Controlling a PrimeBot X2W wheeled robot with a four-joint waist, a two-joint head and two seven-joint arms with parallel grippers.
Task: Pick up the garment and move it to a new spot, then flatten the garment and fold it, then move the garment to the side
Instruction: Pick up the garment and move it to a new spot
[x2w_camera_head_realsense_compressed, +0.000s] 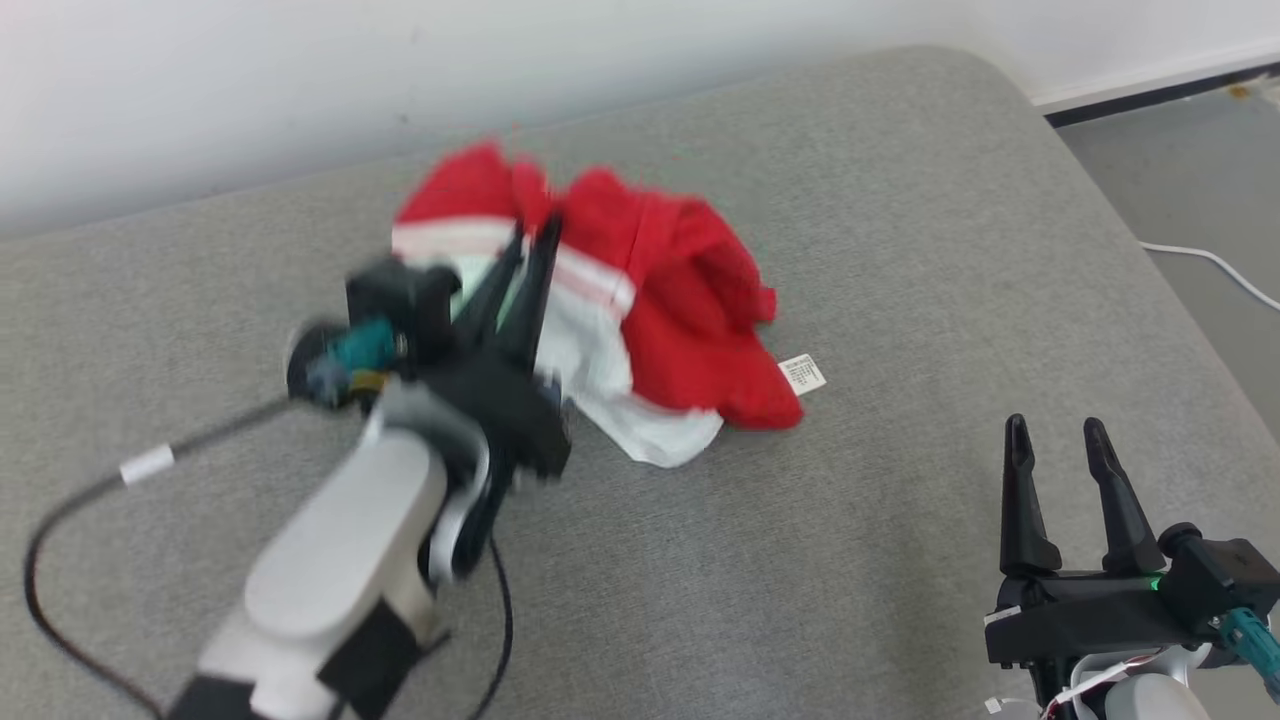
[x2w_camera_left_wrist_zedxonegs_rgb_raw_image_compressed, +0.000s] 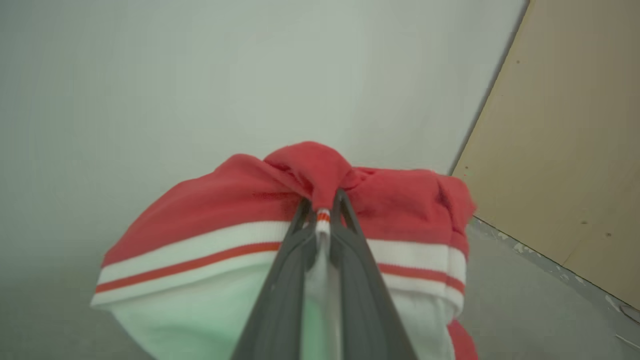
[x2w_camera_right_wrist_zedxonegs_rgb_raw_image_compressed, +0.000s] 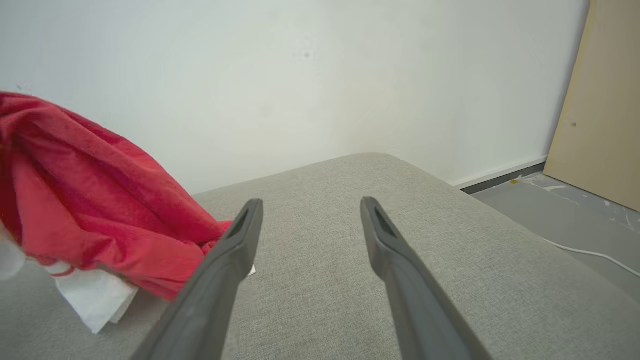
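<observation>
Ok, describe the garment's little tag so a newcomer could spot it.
Start at the grey cushioned surface. On it sits a crumpled red and white garment; at its lower right corner is the tag, a small white rectangle with dark print, unlike the plain white band on the cable.

Even, diffuse light is falling, casting only faint shadows; motion blur is smearing my left hand (x2w_camera_head_realsense_compressed: 537, 232) and the garment (x2w_camera_head_realsense_compressed: 690, 300).
</observation>
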